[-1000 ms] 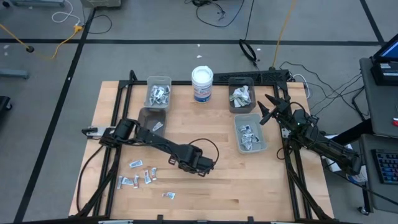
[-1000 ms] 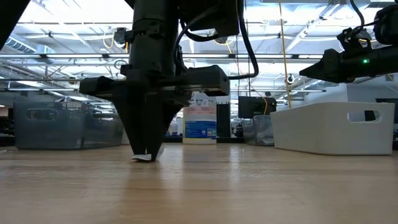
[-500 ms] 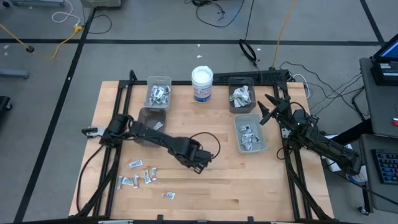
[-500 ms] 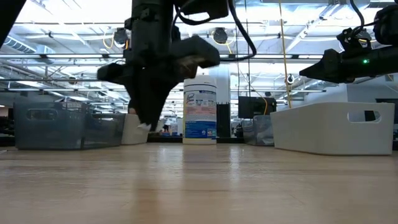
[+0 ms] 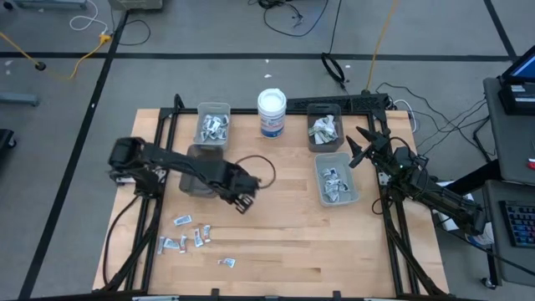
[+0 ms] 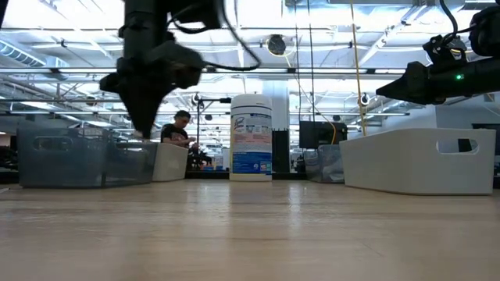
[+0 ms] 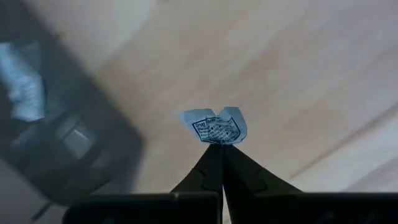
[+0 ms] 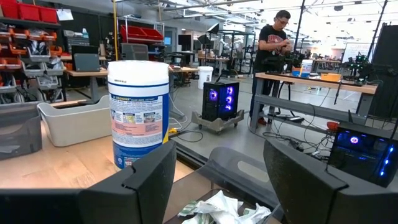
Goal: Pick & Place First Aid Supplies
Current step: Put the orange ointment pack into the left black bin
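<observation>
A small white packet with dark blue print (image 7: 214,127) is in my left gripper (image 7: 221,149), which is shut on it and points down above the wood table, right of the dark grey bin (image 5: 199,159). In the high view that gripper (image 5: 239,198) stands left of the table's middle; in the low view it (image 6: 144,129) hangs clear of the tabletop. More first aid supplies lie flat on the table near the front left: packets (image 5: 180,220), (image 5: 200,235), (image 5: 171,244), (image 5: 226,262). My right gripper (image 5: 361,147) waits open and level at the far right, beside the bins. My left gripper pinches the packet by one edge (image 7: 219,139) between its two fingertips, coming from above and pointing down. The packet is bent into a shallow fold past the tips and is lifted clear of the table.
A white tub with a blue label (image 5: 272,111) stands at the far middle. A clear bin with packets (image 5: 213,124) is far left, a grey bin (image 5: 324,127) and a pale bin with packets (image 5: 336,178) to the right. A person (image 6: 181,129) stands in the room beyond.
My left gripper has taken the packet up from the table and carried it up and toward the table's left and far edges, toward the dark grey bin. Its wrist has rolled on the way. The packet, which lay on the wood, now hangs clear.
</observation>
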